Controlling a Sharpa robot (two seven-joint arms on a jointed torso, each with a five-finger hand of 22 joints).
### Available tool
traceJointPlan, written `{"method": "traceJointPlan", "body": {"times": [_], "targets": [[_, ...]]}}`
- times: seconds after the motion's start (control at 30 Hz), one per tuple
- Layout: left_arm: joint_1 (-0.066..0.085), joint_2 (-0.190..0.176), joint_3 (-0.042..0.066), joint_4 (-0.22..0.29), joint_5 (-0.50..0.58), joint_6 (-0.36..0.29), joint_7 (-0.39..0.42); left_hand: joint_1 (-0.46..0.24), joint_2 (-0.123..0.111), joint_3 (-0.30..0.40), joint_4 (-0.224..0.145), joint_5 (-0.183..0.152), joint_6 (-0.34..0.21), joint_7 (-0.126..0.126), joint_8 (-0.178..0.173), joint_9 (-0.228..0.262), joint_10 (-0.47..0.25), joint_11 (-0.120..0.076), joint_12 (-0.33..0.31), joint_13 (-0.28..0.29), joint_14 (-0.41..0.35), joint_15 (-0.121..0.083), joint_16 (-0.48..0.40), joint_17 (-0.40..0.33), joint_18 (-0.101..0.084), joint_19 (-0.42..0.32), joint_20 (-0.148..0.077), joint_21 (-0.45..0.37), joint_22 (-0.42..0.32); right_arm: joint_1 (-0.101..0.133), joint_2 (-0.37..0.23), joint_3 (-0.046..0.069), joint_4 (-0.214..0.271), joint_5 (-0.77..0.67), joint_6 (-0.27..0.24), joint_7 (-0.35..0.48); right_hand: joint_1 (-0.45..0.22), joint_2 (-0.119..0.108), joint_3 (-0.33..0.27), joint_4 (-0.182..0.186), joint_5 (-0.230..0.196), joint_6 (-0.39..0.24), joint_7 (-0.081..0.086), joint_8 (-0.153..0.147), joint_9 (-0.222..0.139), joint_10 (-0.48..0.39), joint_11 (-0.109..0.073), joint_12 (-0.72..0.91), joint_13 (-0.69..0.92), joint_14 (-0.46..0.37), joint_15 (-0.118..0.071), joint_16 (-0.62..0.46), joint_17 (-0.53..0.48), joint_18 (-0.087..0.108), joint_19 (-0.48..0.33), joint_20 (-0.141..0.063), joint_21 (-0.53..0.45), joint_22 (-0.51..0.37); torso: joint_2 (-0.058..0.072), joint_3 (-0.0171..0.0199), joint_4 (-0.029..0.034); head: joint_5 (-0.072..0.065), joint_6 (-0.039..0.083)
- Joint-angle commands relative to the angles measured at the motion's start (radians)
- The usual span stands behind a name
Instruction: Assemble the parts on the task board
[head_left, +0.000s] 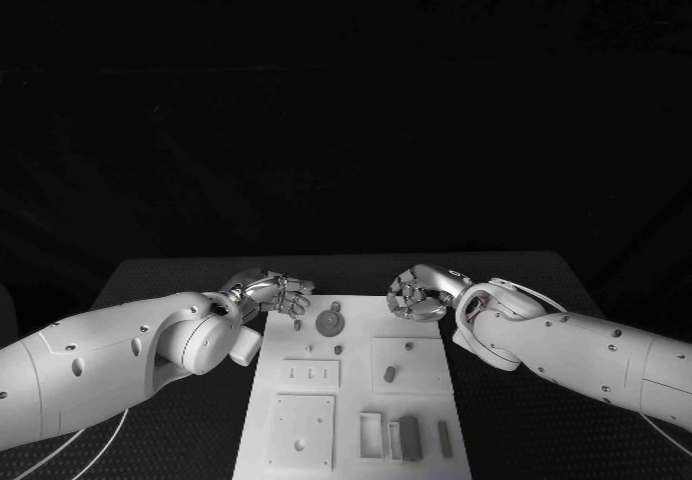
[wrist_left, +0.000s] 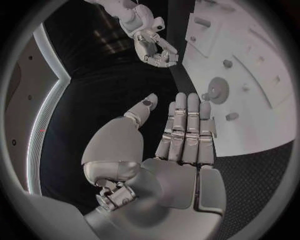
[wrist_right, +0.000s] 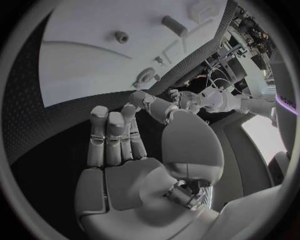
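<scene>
Assembly looks barely begun, as far as we can judge. We hover our left hand (head_left: 274, 293) at about ten o'clock off the task board (head_left: 352, 400) and our right hand (head_left: 418, 293) at about one o'clock over its far corner. The left wrist view shows the left hand (wrist_left: 181, 145) with its fingers (wrist_left: 187, 125) straight and side by side, thumb apart, nothing in the palm. The right wrist view shows the right hand (wrist_right: 134, 160): fingers (wrist_right: 109, 135) partly curled, thumb clear, nothing held. Both are empty.

On the board, the parts sit apart from one another. A round gear-like part (head_left: 330, 322) lies near twelve o'clock, with a small peg (head_left: 299, 324) just beside it toward nine o'clock. An oval part (head_left: 389, 373) rests inside the square recess right of centre. Near six o'clock, toward the near right corner, a dark block (head_left: 408, 438) and a slim bar (head_left: 444, 438) lie among the upright white frames (head_left: 371, 435). We cannot tell whether any of these is already seated in its final place or merely laid out.

Our judgement: picking, carrying and inserting all remain ahead, and the gear-like part is the nearest candidate for either hand.
</scene>
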Motion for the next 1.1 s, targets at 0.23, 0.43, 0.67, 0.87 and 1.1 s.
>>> {"method": "traceJointPlan", "body": {"times": [0.23,0.43,0.67,0.87,1.1], "targets": [[0.019,0.051,0.002,0.009,-0.049,0.131,-0.109,-0.065,-0.015,-0.015,0.040,-0.032,0.020,-0.006,-0.004,-0.005,0.018,-0.004,0.000,0.008,0.010,-0.003,-0.008,0.009,0.019,0.001,-0.008,0.006,0.014,0.025,0.039,0.000,0.034,-0.096,0.026,-0.068,-0.011,-0.002,0.005,-0.007,-0.012,0.067,0.016,0.014,0.023,0.015,-0.006,0.014,0.003,0.008,-0.009,0.011,0.004,0.029,0.018,-0.007,0.014,0.012,-0.007,-0.0017,0.0021,0.008,0.002],[0.025,0.072,0.002,0.008,-0.058,0.165,-0.148,-0.109,-0.026,-0.021,0.072,-0.051,0.032,-0.010,-0.007,-0.007,0.027,-0.008,-0.003,0.014,0.015,-0.007,-0.008,0.016,0.021,0.003,-0.011,0.008,0.013,0.030,0.057,0.000,0.055,-0.109,0.025,-0.072,-0.012,-0.002,0.006,-0.007,-0.010,0.068,0.016,0.014,0.024,0.015,-0.006,0.015,0.003,0.007,-0.009,0.011,0.005,0.029,0.017,-0.007,0.014,0.012,-0.006,-0.0008,0.0014,0.018,-0.002],[0.027,0.089,0.002,0.011,-0.079,0.171,-0.184,-0.156,-0.029,-0.025,0.114,-0.059,0.044,-0.015,-0.007,-0.005,0.037,-0.012,-0.004,0.022,0.021,-0.011,-0.006,0.023,0.023,0.005,-0.016,0.011,0.014,0.030,0.071,0.000,0.072,-0.116,0.027,-0.072,-0.013,-0.002,0.007,-0.007,-0.010,0.068,0.016,0.014,0.024,0.015,-0.006,0.015,0.004,0.007,-0.009,0.011,0.005,0.029,0.017,-0.008,0.015,0.012,-0.005,0.0016,0.0022,0.024,-0.009],[0.027,0.096,0.002,0.008,-0.081,0.151,-0.186,-0.163,-0.034,-0.023,0.126,-0.084,0.037,-0.012,-0.014,-0.005,0.032,-0.010,-0.010,0.025,0.016,-0.010,-0.010,0.026,0.023,0.001,-0.015,0.012,0.015,0.031,0.074,0.000,0.085,-0.119,0.027,-0.072,-0.013,-0.002,0.007,-0.007,-0.009,0.069,0.016,0.014,0.025,0.015,-0.006,0.016,0.004,0.007,-0.009,0.012,0.005,0.029,0.017,-0.008,0.015,0.012,-0.005,0.0008,0.0008,0.025,-0.011],[0.027,0.103,0.001,0.006,-0.080,0.148,-0.187,-0.163,-0.034,-0.023,0.128,-0.084,0.036,-0.011,-0.016,-0.006,0.031,-0.009,-0.012,0.026,0.015,-0.009,-0.012,0.027,0.023,-0.001,-0.015,0.012,0.015,0.031,0.078,0.000,0.096,-0.120,0.028,-0.070,-0.013,-0.002,0.008,-0.008,-0.006,0.069,0.016,0.014,0.025,0.016,-0.007,0.016,0.004,0.007,-0.009,0.012,0.005,0.029,0.017,-0.008,0.015,0.013,-0.006,0.0013,0.0002,0.025,-0.011]]}}
